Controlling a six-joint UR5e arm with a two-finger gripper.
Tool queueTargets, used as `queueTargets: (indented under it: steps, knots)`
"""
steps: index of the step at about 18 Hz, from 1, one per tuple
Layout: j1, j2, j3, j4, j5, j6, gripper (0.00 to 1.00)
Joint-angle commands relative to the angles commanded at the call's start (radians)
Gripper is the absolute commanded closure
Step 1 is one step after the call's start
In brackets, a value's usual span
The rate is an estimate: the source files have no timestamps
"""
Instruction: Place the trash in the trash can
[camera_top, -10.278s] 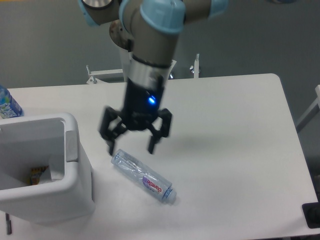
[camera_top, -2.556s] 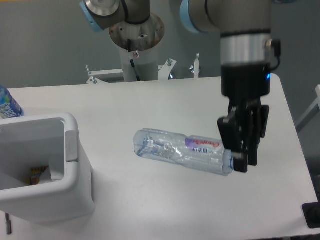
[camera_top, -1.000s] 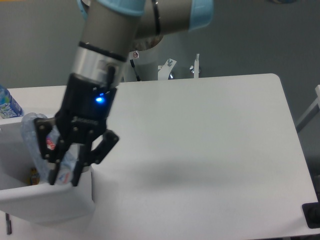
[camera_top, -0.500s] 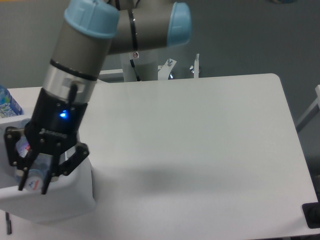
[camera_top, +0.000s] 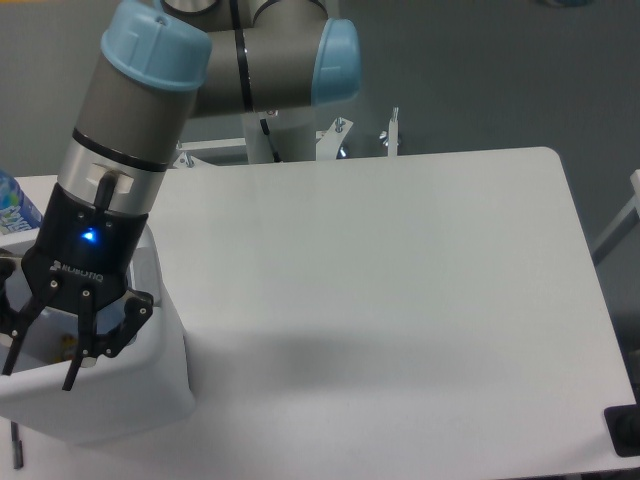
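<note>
Spreading across most of the view was a white table (camera_top: 400, 300) with rounded corners, set against a dull grey-green floor or wall behind it. Beyond the far edge stood the arm's pale mounting column (camera_top: 285, 140) with small metal brackets (camera_top: 392, 130) beside it, and at the far left edge a blue-labelled bottle (camera_top: 14, 208) showed only in part. A small dark object (camera_top: 625, 432) sat at the lower right corner of the picture, just off the table.

At the near left of the table stood the trash can (camera_top: 130, 395), light grey with a thick rounded rim. The arm reached down over it, its grey body and pale blue joint caps filling the upper left, a blue light glowing on the wrist. The gripper (camera_top: 40, 340) hung over the bin's opening with its black fingers (camera_top: 105, 340) spread wide apart and nothing between them. Whether the finger tips touched the rim could not be told.

A glimpse of something small and yellowish showed inside the bin between the fingers. The crushed bottle could not be made out; the arm hid most of the interior.
</note>
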Motion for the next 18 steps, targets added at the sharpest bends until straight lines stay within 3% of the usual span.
queueTargets:
  steps: [4, 8, 14, 15, 18]
  knots:
    - [0.018, 0.020, 0.005, -0.002, 0.003, 0.009, 0.00]
    - [0.095, 0.041, 0.012, -0.002, 0.018, 0.008, 0.00]
    - [0.185, 0.092, 0.000, -0.021, 0.205, 0.027, 0.00]
    - [0.199, 0.098, -0.002, -0.043, 0.219, 0.049, 0.00]
    - [0.254, 0.126, -0.014, -0.177, 0.224, 0.179, 0.00]
